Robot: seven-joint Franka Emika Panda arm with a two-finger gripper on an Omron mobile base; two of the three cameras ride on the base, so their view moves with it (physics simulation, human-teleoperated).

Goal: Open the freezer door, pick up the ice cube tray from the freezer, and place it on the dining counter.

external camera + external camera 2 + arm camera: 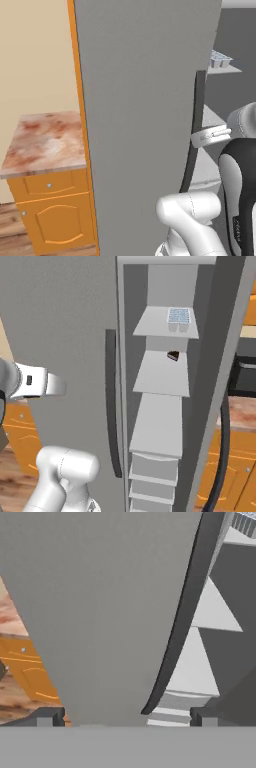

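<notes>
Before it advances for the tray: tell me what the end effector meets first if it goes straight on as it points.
Most likely the wide grey fridge door, which lies ahead between the open end effector fingertips, its dark handle just right of centre. Depth is unclear. The ice cube tray sits off that line.

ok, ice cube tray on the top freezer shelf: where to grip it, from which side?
Judging by its pose, take the ice cube tray by its front short edge, coming straight in from the open front. It lies flat on the top shelf, walled behind.
</notes>
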